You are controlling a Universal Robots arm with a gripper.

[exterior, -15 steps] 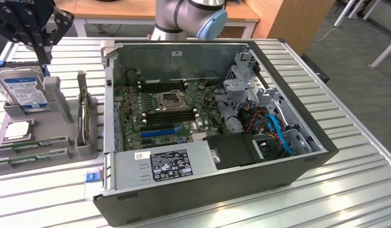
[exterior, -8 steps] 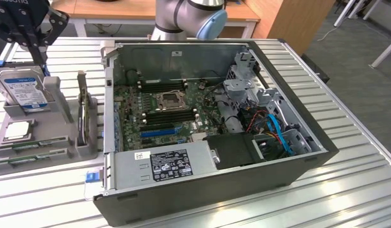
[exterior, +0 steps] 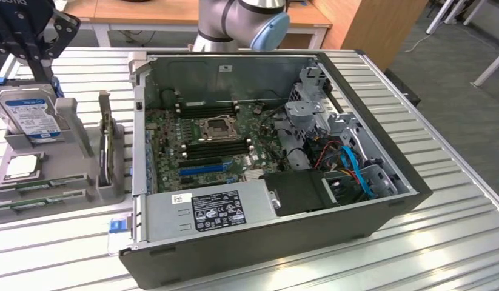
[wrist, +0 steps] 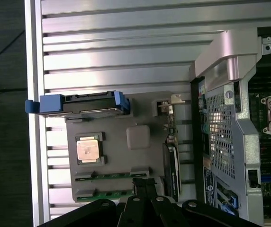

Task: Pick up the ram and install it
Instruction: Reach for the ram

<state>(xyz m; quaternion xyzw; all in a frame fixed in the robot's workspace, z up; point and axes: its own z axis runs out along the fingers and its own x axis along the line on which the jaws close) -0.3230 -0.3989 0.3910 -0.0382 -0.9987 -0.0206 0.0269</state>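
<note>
- Hovering over the grey holder (wrist: 116, 123), the gripper (wrist: 144, 181) has its jaws pressed together, holding nothing
- Two ram sticks (wrist: 108, 176) lie in the holder, next to a processor chip (wrist: 88, 150)
- A hard drive (wrist: 81, 104) stands upright at the holder's far end
- An open computer case (exterior: 257, 248) sits beside the holder

The arm (exterior: 225, 18) behind the computer case (exterior: 257, 242) is a silver-grey tube with a pale blue round joint cap (exterior: 270, 29); its tool (wrist: 145, 185) is black with rounded links.

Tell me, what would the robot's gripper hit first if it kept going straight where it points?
Probably a long green ram stick in the grey plastic holder: the shut black gripper sits over its end, though height is hard to judge.
</note>
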